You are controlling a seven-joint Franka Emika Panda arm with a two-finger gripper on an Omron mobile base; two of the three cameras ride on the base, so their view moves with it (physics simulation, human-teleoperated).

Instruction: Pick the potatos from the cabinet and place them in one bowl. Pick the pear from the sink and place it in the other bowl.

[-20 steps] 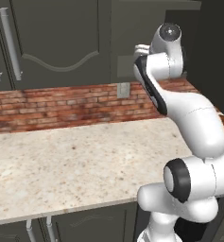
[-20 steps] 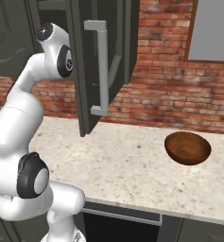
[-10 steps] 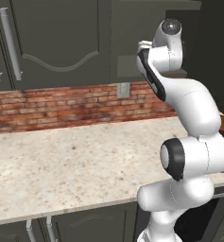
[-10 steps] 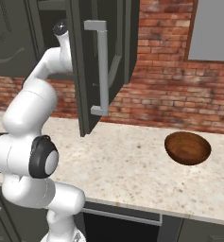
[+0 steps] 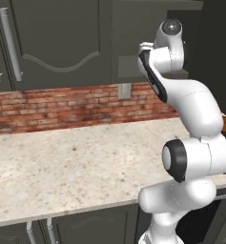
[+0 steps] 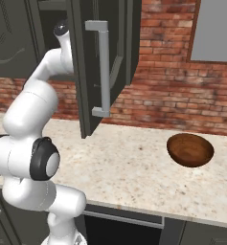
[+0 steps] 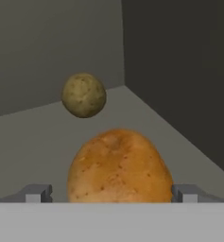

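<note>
Hand view: golden-tan potato (image 7: 119,166) low centre, sitting between the two fingertips (image 7: 38,193), which stand wide at either side, apart from its skin. Gripper (image 7: 111,194) spread, nothing clamped. Olive-brown potato (image 7: 83,94) farther back, upper left, near the rear wall. Both lie on the grey cabinet shelf (image 7: 33,142).

Left base view: arm (image 5: 181,95) rises at right, reaching into the dark cabinet (image 5: 62,43) at upper right. Speckled counter (image 5: 62,162) below, brick wall (image 5: 57,105) behind.

Right base view: open cabinet door (image 6: 103,62) at centre hides the hand. Dark-brown bowl (image 6: 190,150) on the counter, right.
</note>
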